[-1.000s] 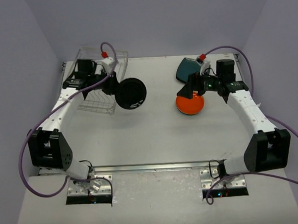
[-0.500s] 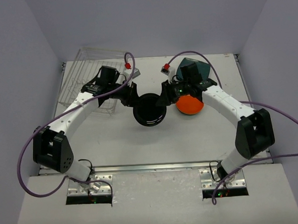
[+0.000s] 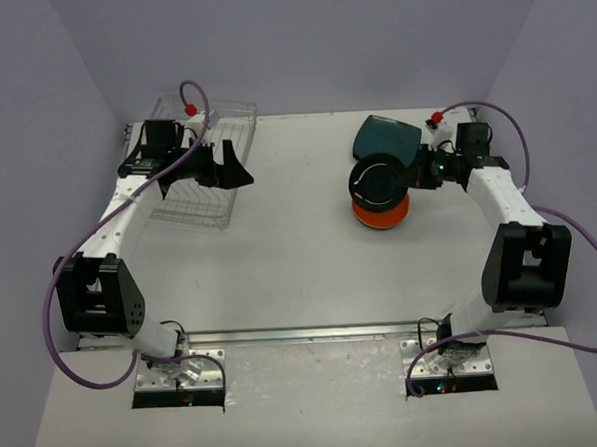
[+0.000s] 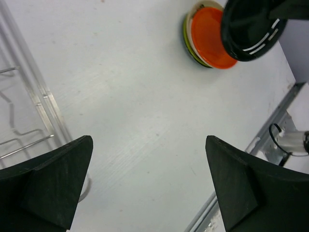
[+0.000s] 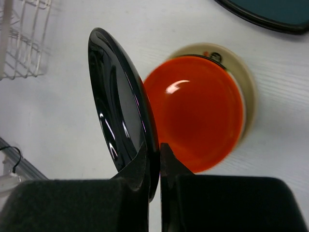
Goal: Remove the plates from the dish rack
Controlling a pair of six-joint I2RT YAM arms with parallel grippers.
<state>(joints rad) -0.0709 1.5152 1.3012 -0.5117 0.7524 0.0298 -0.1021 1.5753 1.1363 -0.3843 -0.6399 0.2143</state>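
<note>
Since the earlier frames the black plate (image 3: 378, 179) has passed from the left gripper (image 3: 234, 172) to the right gripper (image 3: 413, 173), and the left arm has retracted.

- **Right gripper:** fingers clamped on the plate's rim. The plate is held on edge, tilted, directly above the orange-red plate (image 3: 381, 213) topping the stack.
- **Dark teal plate (image 3: 389, 137):** flat, just behind the stack.
- **Left gripper:** fingers wide, empty, well left of the stack, over the dish rack (image 3: 241, 114), where no plate shows.

Risk: released on edge, the plate may tip or roll off the stack. Level it first.
</note>
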